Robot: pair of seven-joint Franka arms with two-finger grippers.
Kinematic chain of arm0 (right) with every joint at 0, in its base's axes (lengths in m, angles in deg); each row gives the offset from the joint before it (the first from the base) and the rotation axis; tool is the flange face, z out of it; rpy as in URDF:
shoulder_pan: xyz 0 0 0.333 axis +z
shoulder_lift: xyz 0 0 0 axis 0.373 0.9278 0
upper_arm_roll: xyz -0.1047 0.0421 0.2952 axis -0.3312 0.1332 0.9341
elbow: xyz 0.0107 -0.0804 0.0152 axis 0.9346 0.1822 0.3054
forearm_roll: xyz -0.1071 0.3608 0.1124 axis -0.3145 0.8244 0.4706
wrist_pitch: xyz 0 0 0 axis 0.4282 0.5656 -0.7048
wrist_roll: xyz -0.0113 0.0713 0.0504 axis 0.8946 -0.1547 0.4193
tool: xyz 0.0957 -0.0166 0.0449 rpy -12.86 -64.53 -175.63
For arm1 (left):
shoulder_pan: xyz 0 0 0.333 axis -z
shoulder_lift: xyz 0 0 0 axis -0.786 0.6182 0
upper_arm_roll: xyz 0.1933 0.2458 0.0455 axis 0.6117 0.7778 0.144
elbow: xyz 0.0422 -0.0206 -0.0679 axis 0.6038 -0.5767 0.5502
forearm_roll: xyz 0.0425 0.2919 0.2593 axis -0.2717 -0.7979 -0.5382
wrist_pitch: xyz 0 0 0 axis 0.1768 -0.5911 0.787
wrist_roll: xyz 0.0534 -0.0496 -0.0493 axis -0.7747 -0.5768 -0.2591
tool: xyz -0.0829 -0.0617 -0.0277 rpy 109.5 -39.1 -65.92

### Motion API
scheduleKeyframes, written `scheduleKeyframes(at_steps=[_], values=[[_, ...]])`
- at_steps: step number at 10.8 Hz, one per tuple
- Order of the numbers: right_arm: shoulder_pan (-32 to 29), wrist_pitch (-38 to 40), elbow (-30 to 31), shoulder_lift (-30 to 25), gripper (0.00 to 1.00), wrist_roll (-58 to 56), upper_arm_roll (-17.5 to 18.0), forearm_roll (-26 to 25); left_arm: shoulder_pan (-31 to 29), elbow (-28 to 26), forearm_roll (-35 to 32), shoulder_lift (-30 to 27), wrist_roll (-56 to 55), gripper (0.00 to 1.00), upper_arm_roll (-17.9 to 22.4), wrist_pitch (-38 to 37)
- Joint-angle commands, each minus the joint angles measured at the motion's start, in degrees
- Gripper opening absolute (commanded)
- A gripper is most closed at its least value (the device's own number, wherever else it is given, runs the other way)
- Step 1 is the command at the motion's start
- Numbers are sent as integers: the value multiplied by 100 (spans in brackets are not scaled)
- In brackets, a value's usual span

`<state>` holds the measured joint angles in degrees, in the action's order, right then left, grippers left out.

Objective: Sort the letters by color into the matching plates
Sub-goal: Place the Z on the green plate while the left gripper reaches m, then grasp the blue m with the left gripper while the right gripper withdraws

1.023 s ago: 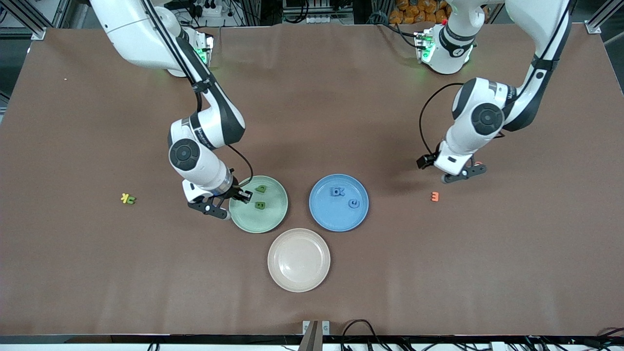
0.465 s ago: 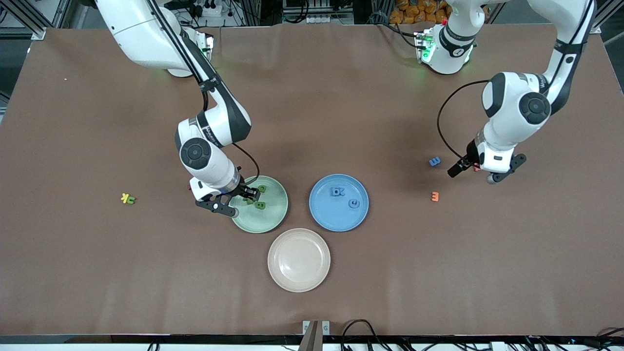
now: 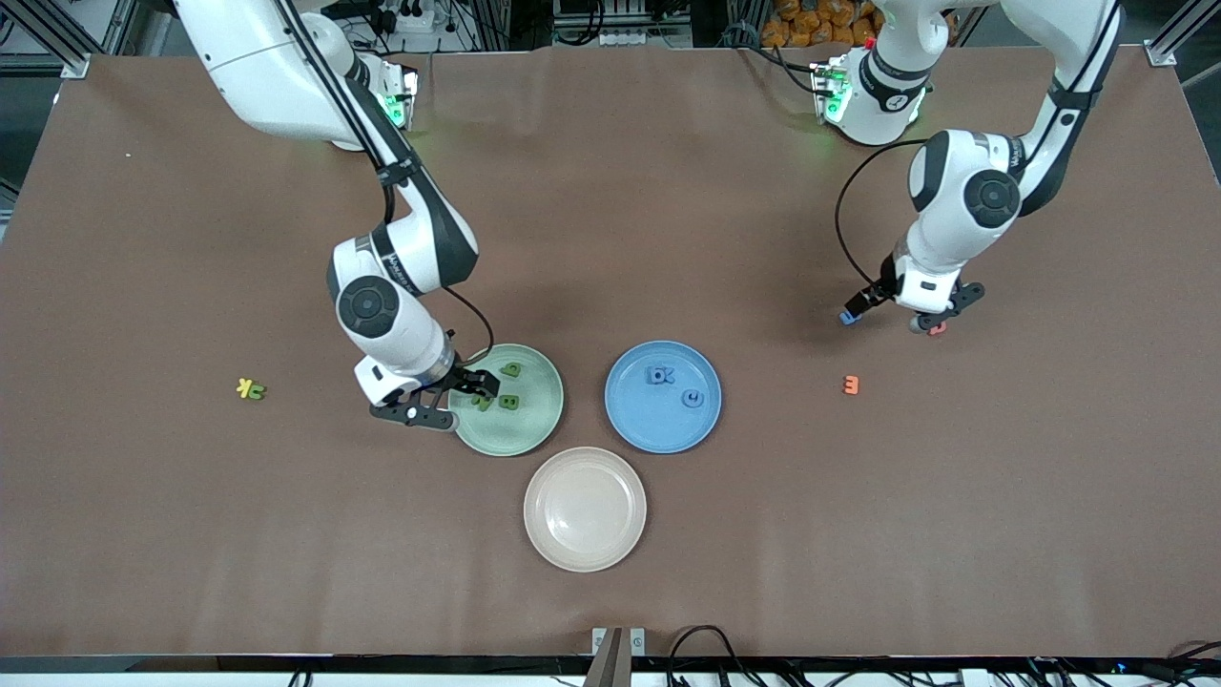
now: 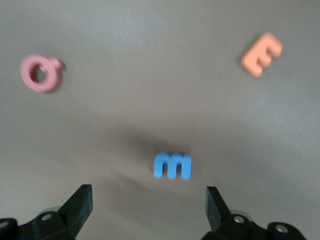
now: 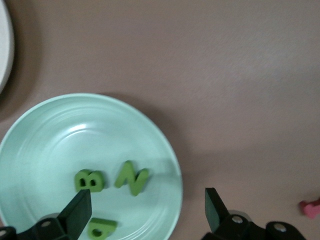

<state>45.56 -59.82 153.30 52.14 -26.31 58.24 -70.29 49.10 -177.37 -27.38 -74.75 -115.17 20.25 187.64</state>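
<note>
A: So, what is the right tool [image 3: 448, 401] doing?
B: It is hanging over the rim of the green plate [image 3: 534, 429], fingers spread apart and gripping nothing. Three green letters [image 5: 131, 178] are lying in that plate.
A: And the left tool [image 3: 897, 310]?
B: It is hovering wide apart over a blue letter [image 4: 172, 165] on the tabletop [image 3: 668, 191], with a pink letter [image 4: 40, 73] and an orange letter [image 3: 852, 385] lying nearby. The blue plate [image 3: 649, 429] is holding blue letters [image 3: 659, 376]; the beige plate [image 3: 585, 509] is sitting nearer the front camera.

the left gripper [image 3: 923, 317] partly hides the blue letter [image 3: 846, 318] and pink letter [image 3: 939, 328] beneath it.
</note>
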Motion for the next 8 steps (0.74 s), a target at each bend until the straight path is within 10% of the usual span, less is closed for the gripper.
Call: scheduleKeyframes(at_steps=[1,8], values=[[-396,93,-74,-11,100,-761,23,-94,175,-66,-168,251,31,100,-9,83],[-1152,84,-31,-2,100,-4470,-337,-112,122,479,-309,928,-4,100,44,92]])
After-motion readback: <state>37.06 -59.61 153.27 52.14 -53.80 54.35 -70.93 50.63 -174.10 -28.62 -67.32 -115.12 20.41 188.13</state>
